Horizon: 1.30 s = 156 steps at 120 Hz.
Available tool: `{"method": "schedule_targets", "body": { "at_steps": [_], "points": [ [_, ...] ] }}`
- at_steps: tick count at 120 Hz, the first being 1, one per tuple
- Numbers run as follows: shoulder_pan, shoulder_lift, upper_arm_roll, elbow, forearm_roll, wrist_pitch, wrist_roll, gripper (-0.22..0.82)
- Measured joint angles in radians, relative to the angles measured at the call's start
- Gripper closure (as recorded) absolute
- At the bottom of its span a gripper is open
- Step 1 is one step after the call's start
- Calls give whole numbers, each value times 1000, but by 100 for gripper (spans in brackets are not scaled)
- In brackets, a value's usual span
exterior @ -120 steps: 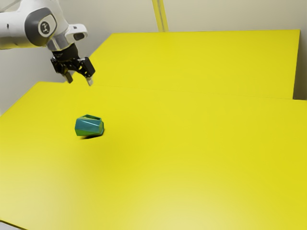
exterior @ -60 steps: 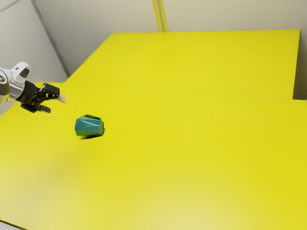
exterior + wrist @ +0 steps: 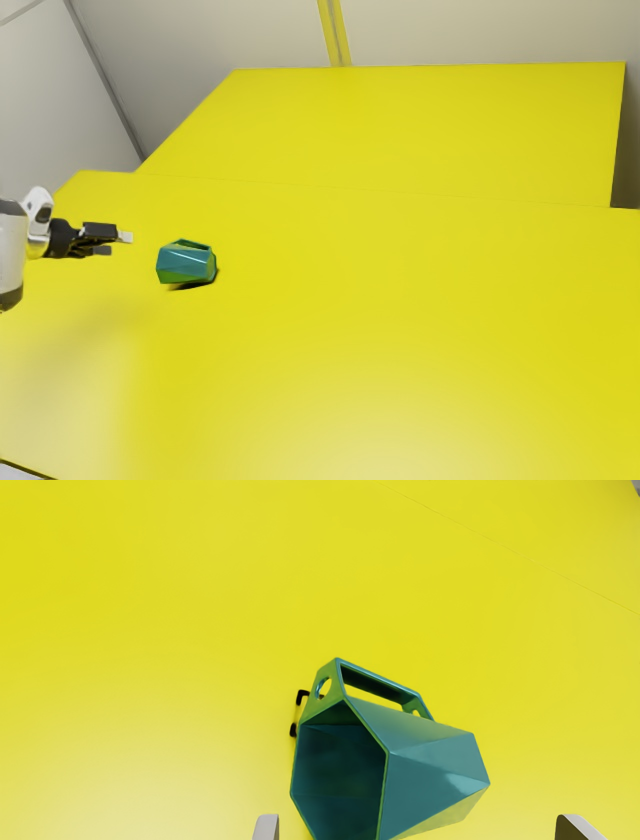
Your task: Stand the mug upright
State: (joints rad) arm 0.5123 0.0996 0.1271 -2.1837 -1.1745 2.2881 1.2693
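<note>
My gripper (image 3: 118,244) is low at the exterior view's left, pointing sideways toward the mug with a gap between them. A teal faceted mug (image 3: 186,264) lies on its side on the yellow table. In the wrist view the mug (image 3: 430,765) shows its dark opening and its handle, the handle on the upper side. The gripper (image 3: 417,827) stands open there, its fingertips wide apart with the mug beyond and partly between them in the picture; neither tip touches it.
The yellow table (image 3: 400,330) reaches toward the exterior view's right, with another yellow surface (image 3: 420,130) behind it. Pale walls (image 3: 200,40) rise beyond. The near table edge shows at the exterior view's lower left.
My gripper has swung down toward the exterior view's left and tilted from pointing downward to nearly level, now beside the mug. The mug has not moved.
</note>
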Motion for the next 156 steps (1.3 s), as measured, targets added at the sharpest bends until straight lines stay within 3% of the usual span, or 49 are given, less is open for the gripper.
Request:
{"method": "schedule_targets", "body": {
  "at_steps": [30,66,132,156],
  "points": [
    [-38,67,-49,-16,-285,40,336,0],
    [-25,104,-52,-47,-366,51,610,0],
    [-28,167,-83,-50,-419,45,865,4],
    [-28,170,-88,-50,-420,27,913,14]
  ]
}}
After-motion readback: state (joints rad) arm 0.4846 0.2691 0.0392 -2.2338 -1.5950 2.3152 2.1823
